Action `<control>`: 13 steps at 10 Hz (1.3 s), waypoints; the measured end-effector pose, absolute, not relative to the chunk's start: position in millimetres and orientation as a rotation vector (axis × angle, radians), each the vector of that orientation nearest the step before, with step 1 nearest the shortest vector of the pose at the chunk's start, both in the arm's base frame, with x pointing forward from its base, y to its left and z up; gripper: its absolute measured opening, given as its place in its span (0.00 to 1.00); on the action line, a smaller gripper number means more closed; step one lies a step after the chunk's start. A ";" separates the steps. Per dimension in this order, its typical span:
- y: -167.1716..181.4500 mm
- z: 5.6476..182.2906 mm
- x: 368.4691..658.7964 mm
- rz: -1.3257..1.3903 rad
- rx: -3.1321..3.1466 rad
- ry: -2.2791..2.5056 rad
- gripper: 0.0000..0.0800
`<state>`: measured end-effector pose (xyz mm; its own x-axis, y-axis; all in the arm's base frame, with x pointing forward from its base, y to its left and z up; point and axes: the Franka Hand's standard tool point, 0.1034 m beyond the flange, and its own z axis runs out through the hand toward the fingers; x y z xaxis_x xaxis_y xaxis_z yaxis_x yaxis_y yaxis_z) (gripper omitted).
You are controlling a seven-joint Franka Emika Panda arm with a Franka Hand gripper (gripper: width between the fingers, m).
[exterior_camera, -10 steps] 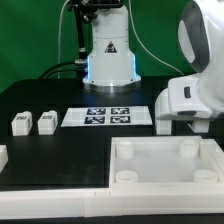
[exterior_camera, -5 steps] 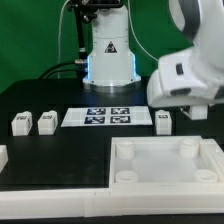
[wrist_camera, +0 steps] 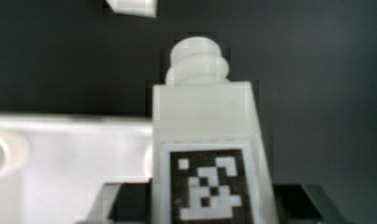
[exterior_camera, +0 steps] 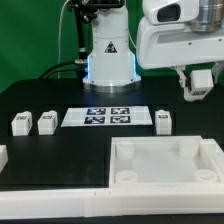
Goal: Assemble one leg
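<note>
My gripper (exterior_camera: 199, 88) hangs high at the exterior view's right, above the table, shut on a white leg (exterior_camera: 200, 78). In the wrist view the gripper (wrist_camera: 210, 202) clamps that leg (wrist_camera: 206, 120) from both sides. The leg's black-and-white marker faces the camera and its stepped round peg points away. A second leg (exterior_camera: 162, 121) stands on the black table below the gripper. Two more legs (exterior_camera: 20, 123) (exterior_camera: 46, 122) stand at the exterior view's left. The large white tray-like part (exterior_camera: 120, 182) with round corner sockets lies in front.
The marker board (exterior_camera: 97, 116) lies flat in the middle, in front of the robot base (exterior_camera: 108, 55). Another white part (exterior_camera: 3, 156) shows at the exterior view's left edge. In the wrist view the tray-like part (wrist_camera: 60, 135) and a white piece (wrist_camera: 135, 6) lie below.
The arm has risen from table level at the exterior view's right to high above it, carrying a leg up in the gripper. The other legs and the tray-like part have not moved.
</note>
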<state>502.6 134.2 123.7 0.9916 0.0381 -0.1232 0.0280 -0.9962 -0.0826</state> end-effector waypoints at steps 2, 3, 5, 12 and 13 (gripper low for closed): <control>134.3 124.5 508.8 -0.072 -3.045 -0.059 0.36; 129.3 122.1 525.2 -0.239 -3.026 -0.116 0.36; 122.0 154.9 574.3 -0.473 -2.989 -0.126 0.36; 119.4 147.6 597.2 -1.009 -2.852 -0.169 0.37; 120.0 128.0 599.2 -0.945 -2.877 -0.187 0.37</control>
